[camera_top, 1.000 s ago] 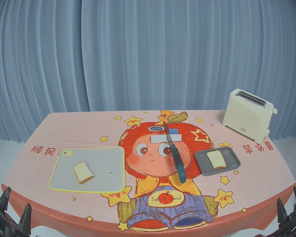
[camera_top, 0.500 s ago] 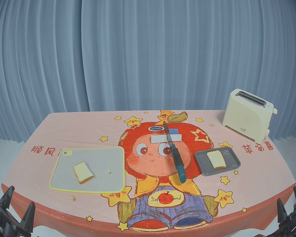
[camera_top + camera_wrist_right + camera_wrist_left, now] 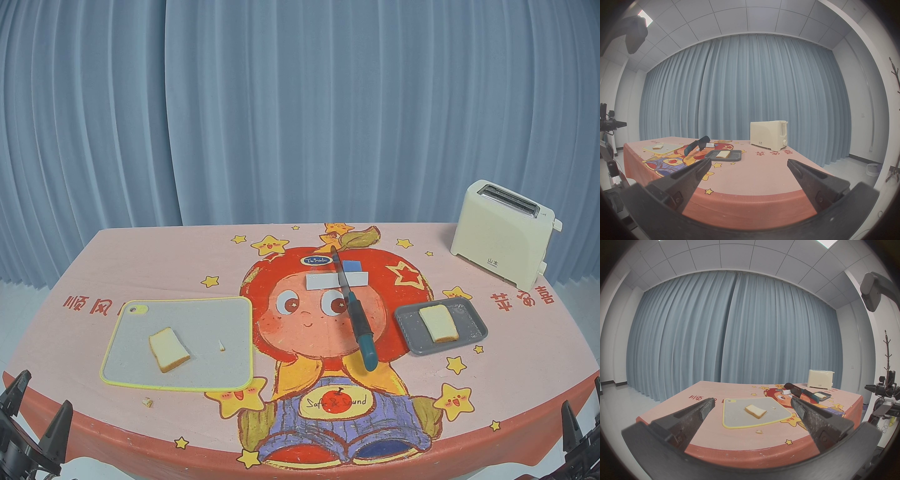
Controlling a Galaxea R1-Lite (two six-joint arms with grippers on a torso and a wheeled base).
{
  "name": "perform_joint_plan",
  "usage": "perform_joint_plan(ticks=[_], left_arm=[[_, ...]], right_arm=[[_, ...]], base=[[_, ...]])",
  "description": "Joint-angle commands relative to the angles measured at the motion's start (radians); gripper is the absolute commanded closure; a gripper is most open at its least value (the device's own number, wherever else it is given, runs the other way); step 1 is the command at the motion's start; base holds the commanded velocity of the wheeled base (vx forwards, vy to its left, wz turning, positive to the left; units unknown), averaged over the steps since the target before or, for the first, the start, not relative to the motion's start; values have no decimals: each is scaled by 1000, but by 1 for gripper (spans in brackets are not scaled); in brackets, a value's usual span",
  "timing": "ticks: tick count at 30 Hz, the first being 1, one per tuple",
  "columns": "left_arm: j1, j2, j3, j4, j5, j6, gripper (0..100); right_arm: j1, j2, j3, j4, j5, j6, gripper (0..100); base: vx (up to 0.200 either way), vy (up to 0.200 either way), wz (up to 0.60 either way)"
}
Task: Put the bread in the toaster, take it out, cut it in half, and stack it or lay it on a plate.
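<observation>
Left gripper has edged slightly toward the knife over the last second; bread, board and plate unchanged.
Both grippers hang off the near table edge, well short of the knife, jaws spread wide and empty, the right gripper on the knife's right. Cut looks done: one bread half lies flat on the cutting board left of the knife, the other half already on the grey plate just right of its handle. Toaster is far right of the knife and beyond it, slots empty as far as I can tell. Probably the last step: the left arm needs to reach in, pinch the board half by its edges and carry it across the knife to the plate.
</observation>
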Motion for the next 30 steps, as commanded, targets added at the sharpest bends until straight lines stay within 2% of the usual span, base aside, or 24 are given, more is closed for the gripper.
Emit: perform_joint_plan(ticks=[1, 30], left_arm=[[0, 39, -9, -1, 0, 1, 0], [-2, 205, -92, 5, -17, 9, 0]], right_arm=[[0, -10, 18, 0, 0, 0, 0], [0, -10, 18, 0, 0, 0, 0]], base=[[0, 0, 0], [0, 0, 0]])
